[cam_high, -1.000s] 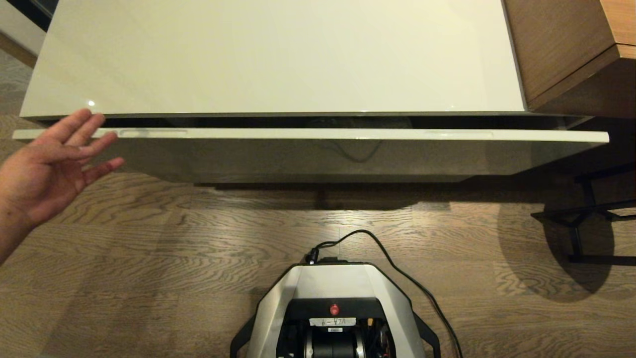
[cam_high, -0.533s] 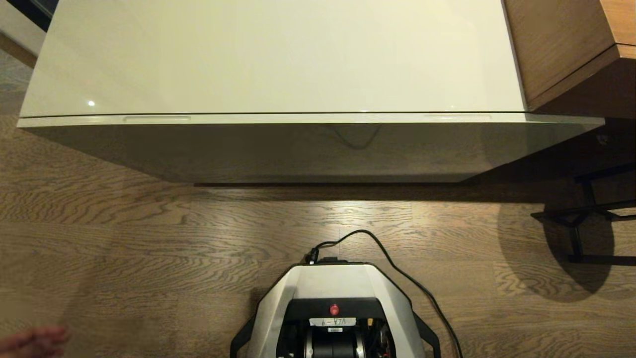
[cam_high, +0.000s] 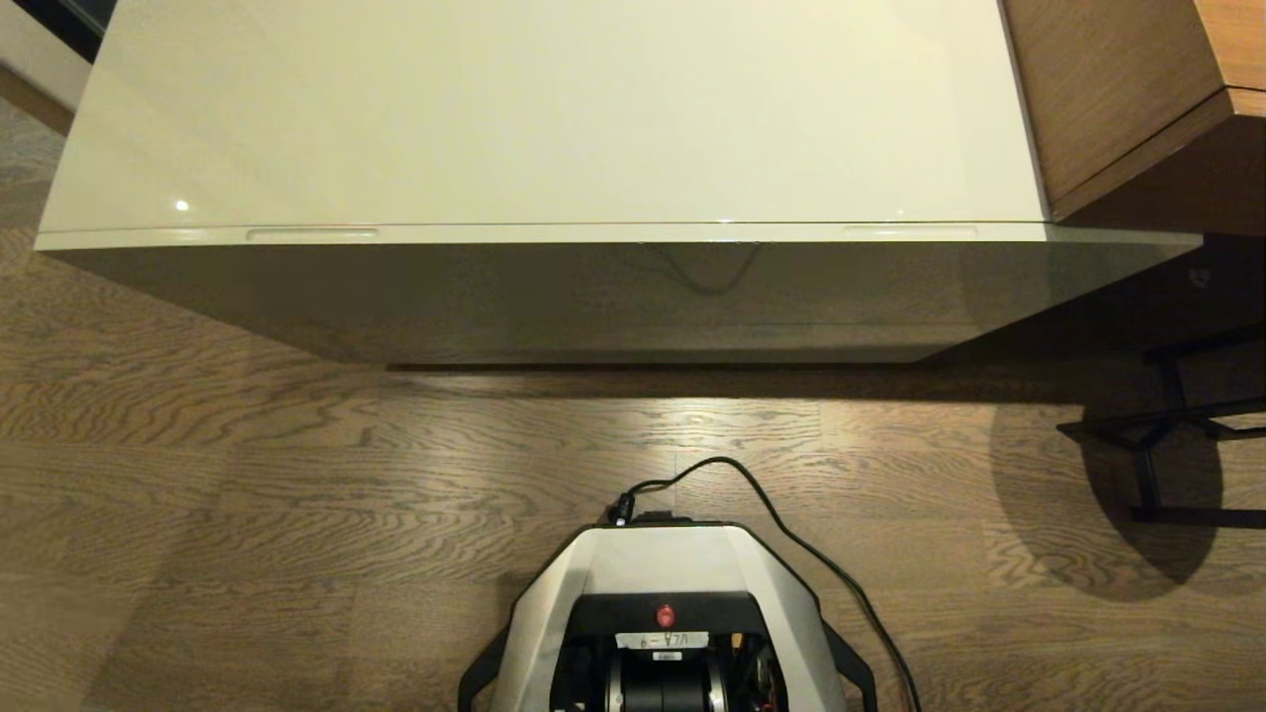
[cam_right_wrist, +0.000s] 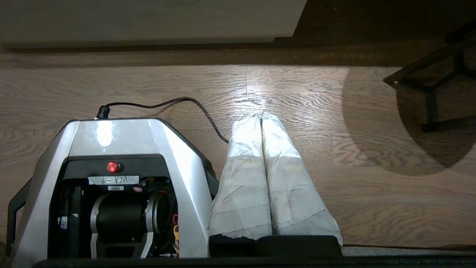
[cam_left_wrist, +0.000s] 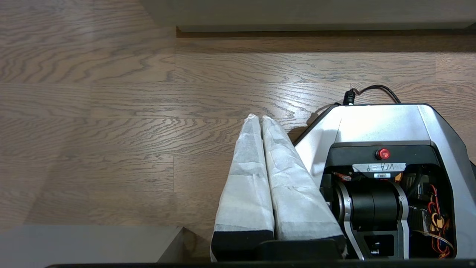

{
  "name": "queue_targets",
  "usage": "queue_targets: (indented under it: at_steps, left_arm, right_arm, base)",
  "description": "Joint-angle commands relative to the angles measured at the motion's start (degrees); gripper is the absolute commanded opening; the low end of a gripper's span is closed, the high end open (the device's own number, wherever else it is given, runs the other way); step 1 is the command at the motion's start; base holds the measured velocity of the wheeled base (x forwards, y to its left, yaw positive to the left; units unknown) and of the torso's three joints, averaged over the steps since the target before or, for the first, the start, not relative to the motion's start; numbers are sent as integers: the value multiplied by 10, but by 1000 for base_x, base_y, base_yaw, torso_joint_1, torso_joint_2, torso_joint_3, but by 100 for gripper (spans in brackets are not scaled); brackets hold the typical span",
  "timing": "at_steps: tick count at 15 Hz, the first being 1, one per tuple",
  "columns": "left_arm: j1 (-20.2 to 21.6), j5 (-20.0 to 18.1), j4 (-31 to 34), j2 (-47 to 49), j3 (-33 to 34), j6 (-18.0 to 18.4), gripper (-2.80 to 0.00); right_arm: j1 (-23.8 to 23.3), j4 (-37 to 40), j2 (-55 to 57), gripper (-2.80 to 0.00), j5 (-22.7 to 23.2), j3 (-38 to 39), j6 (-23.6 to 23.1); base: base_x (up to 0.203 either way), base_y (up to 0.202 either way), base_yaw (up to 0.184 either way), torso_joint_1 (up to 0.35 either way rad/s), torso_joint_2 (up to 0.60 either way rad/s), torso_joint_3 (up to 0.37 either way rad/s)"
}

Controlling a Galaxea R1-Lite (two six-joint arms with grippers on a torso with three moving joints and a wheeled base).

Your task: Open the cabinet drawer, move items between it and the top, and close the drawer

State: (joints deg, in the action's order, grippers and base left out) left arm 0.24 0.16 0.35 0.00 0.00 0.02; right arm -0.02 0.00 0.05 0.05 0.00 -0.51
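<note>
Now the drawer (cam_high: 633,235) is seen pushed fully shut.
A hand has been withdrawn; both pincers, left (cam_left_wrist: 260,123) and right (cam_right_wrist: 261,121), are pressed together, parked beside the base (cam_high: 665,564); opening remains undone.

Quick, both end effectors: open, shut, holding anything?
Left end effector: shut, empty, parked beside the base.
Right end effector: shut, empty, parked beside the base.

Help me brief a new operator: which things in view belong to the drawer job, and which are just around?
Job things:
- cabinet drawer, shut
- cabinet top, nothing on it
- left gripper, shut, over the floor beside the base
- right gripper, shut, likewise

Just around:
- brown wooden furniture
- black metal stand
- robot base with black cable
</note>
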Motion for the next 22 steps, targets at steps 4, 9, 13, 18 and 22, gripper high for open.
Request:
queue_targets:
  at_steps: [4,9,13,18,22]
  left_arm:
    - [0,0,0,1,0,0,-280]
    - [0,0,0,0,0,0,-280]
    - [0,0,0,1,0,0,-280]
    - [0,0,0,1,0,0,-280]
    - [0,0,0,1,0,1,-280]
  right_arm:
    - [1,0,0,-280,0,1,0]
    - [1,-1,0,-280,0,1,0]
    - [0,-1,0,-280,0,1,0]
    - [0,0,0,-280,0,1,0]
    - [0,-1,0,-280,0,1,1]
  base:
    - [0,0,0,0,0,0]
    - [0,0,0,0,0,0]
    - [0,0,0,0,0,0]
    - [0,0,0,0,0,0]
    - [0,0,0,0,0,0]
